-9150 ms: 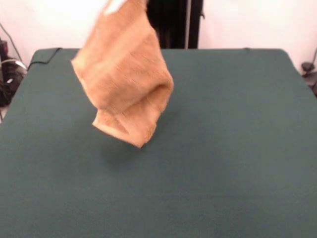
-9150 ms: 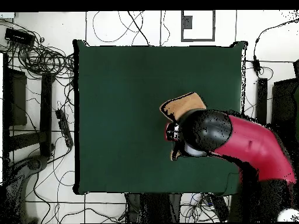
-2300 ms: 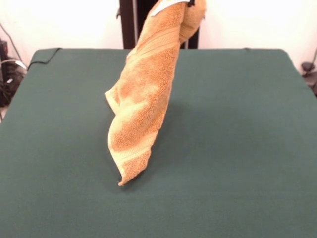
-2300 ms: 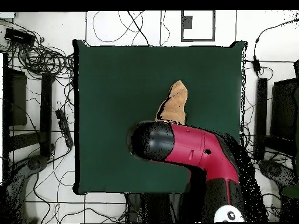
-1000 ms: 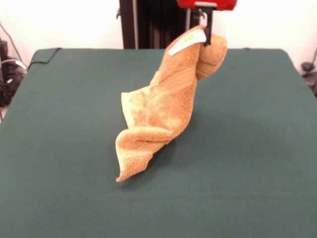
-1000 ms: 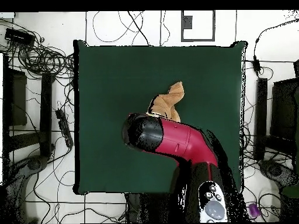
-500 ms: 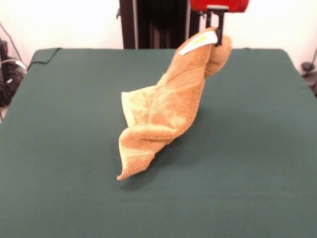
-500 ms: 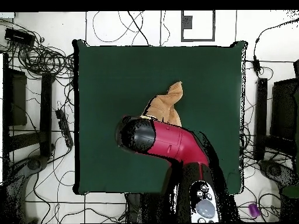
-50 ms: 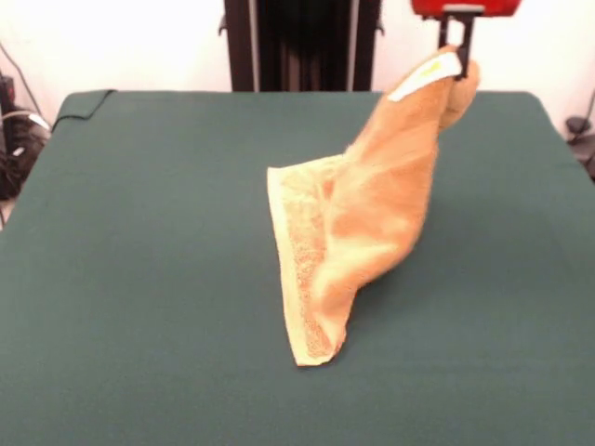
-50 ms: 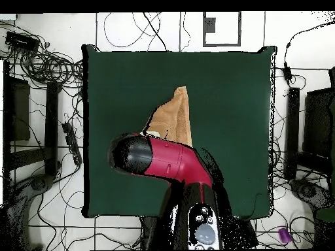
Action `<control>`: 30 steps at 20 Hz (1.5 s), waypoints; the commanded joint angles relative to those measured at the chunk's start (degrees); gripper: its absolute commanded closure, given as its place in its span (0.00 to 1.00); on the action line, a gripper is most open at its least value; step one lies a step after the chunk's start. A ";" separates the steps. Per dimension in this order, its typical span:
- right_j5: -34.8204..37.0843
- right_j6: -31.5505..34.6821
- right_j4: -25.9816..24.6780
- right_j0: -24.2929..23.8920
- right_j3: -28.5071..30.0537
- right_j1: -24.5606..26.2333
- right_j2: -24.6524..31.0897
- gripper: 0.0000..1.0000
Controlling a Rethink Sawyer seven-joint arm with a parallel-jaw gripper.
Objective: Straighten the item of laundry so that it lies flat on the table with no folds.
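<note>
towel held by one corner, lower edge laid on the surface

i find the small square orange-tan terry towel half raised and half down. the black fingers under the red arm head are clamped together on the corner that carries the small white label, at the far right of the front view. from that pinch the cloth slopes down and toward the camera to the large dark green fabric-covered surface, where its lower edge lies in a long strip ending in a near corner.

my judgement is that the corner is kept high so the weight of the cloth pulls folds out while the grounded edge anchors it; drawing the corner away from that edge would lay the rest down in one sheet. the task is not yet done: the upper part hangs doubled over itself, with a rounded fold beside the fingers.

the pile is looped, thick and matte. a flat woven band runs along the strip on the surface, paler than the pile. the cloth drapes softly and should drag rather than slide on the fabric top.

in the overhead view the towel shows as a narrow tan wedge near mid-surface, partly under the red and black arm.
</note>
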 commanded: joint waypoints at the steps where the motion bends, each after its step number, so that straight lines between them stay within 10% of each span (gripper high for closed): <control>1: -2.67 15.68 4.44 2.01 4.96 1.39 2.47 1.00; 8: -3.09 15.42 5.01 2.61 4.93 1.61 1.65 1.00; 9: -3.25 14.92 4.77 2.71 4.74 1.67 1.37 0.00; 30: 1.72 11.84 2.38 2.52 3.72 -3.10 -3.75 0.00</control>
